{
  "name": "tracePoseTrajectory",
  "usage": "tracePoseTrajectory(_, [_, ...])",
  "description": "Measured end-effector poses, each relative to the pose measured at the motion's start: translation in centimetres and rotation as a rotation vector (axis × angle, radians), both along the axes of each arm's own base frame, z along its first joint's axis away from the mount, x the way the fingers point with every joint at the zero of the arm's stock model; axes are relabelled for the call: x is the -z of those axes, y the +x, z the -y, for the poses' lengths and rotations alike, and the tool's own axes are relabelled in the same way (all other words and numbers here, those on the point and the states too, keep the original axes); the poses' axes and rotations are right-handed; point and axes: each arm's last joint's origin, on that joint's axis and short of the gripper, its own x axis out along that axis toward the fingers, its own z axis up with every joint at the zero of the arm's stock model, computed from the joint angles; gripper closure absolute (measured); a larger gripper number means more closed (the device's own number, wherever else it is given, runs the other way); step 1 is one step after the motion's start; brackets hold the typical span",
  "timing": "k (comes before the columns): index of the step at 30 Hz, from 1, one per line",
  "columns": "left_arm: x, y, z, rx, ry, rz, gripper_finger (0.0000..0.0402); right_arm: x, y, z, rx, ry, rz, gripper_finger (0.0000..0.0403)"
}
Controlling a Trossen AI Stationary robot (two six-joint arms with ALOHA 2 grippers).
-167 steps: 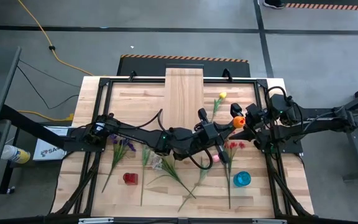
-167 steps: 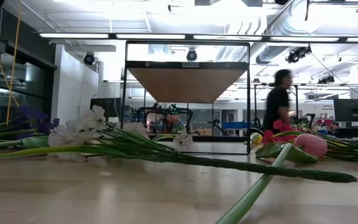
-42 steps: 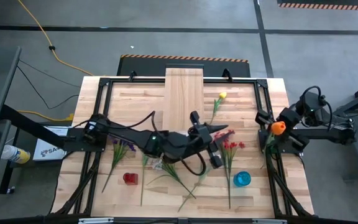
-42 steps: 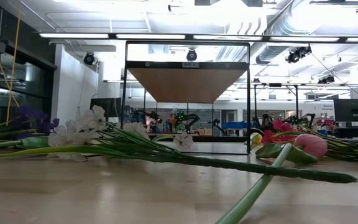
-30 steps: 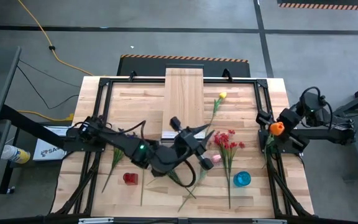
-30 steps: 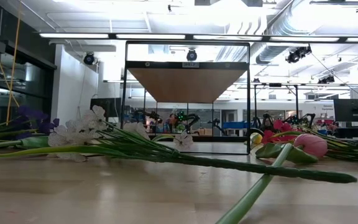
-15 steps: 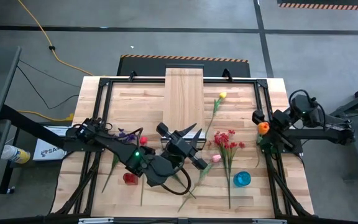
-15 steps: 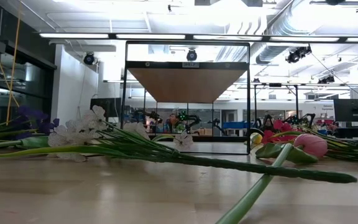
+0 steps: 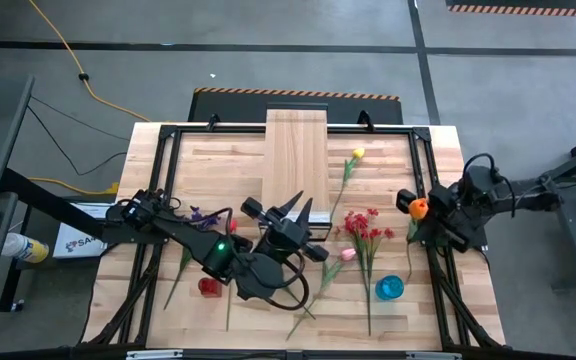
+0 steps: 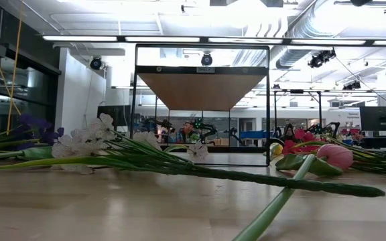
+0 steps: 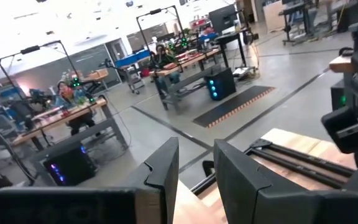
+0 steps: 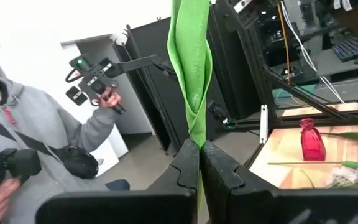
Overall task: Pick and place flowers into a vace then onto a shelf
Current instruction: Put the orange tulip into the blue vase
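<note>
Pinching orange tulip [image 9: 420, 208] stem, right end effector [image 12: 199, 163]; bloom above.

2 black jointed arms [image 9: 178, 232], green LEDs, black cables.

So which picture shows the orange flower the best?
The high view: the orange tulip shows its whole bloom at the table's right edge, held by the right gripper. The right wrist view shows only its green leaf pinched between the fingers. The low and left wrist views don't show it clearly.
</note>
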Motion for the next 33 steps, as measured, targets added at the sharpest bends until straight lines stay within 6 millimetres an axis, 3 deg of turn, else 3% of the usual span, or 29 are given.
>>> tracePoseTrajectory(19, [0.5, -0.1, 0.0, 0.004, 0.055, -0.096, 0.0268, 2.0, 1.2, -3.1, 0.116, -0.115, -0.088, 0.0403])
tracePoseTrajectory(33, [0.5, -1.0, 1.7, 0.05, 0.055, -0.091, 0.0268, 2.5, 1.0, -3.4, 0.178, -0.163, -0.128, 0.0403])
